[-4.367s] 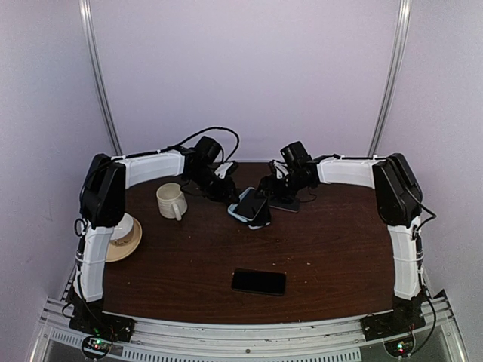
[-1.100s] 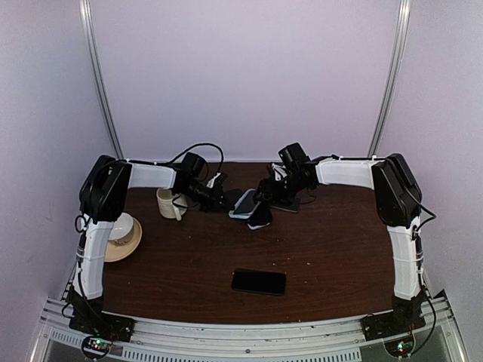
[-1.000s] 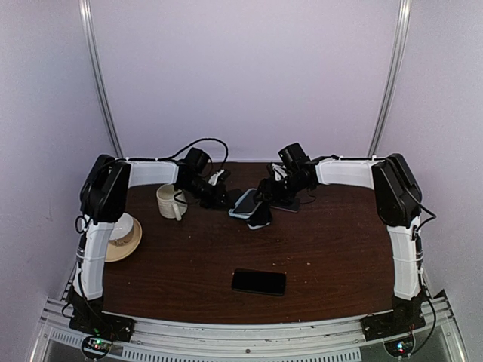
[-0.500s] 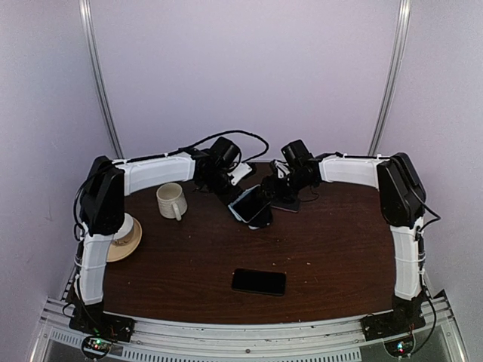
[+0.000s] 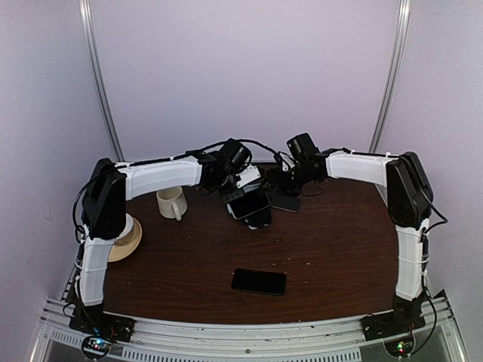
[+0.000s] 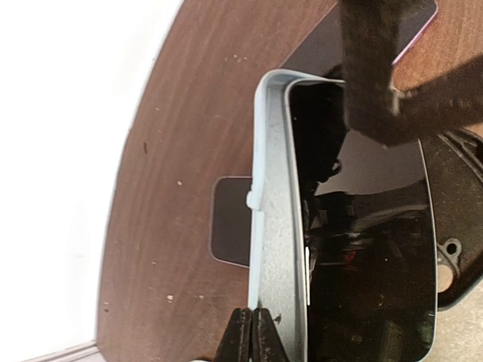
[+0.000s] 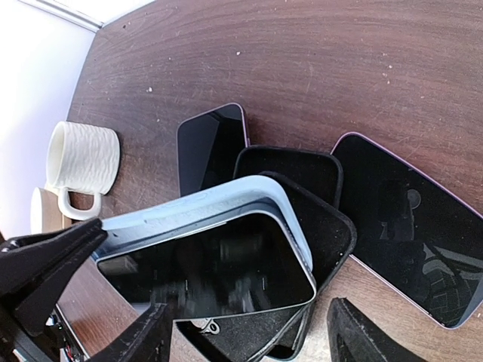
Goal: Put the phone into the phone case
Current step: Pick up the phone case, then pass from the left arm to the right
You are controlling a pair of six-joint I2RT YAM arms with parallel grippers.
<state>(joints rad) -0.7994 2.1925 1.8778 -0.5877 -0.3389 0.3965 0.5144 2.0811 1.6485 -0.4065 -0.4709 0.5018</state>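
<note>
The phone (image 7: 207, 279) sits partly inside the pale blue phone case (image 6: 275, 226), tilted over black cases (image 7: 302, 170) near the middle of the table's (image 5: 332, 249) far edge. The left gripper (image 6: 251, 335), its arm stretched far forward, pinches the case's rim. The right gripper (image 7: 241, 332), its arm reaching inward along that edge, hovers with jaws wide.

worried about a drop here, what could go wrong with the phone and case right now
The left pincer pinches only the thin rim of the blue case; it could slip or twist free.
The phone looks not fully seated, and the right pincer stands open, so it could slide onto the black cases beneath.
</note>
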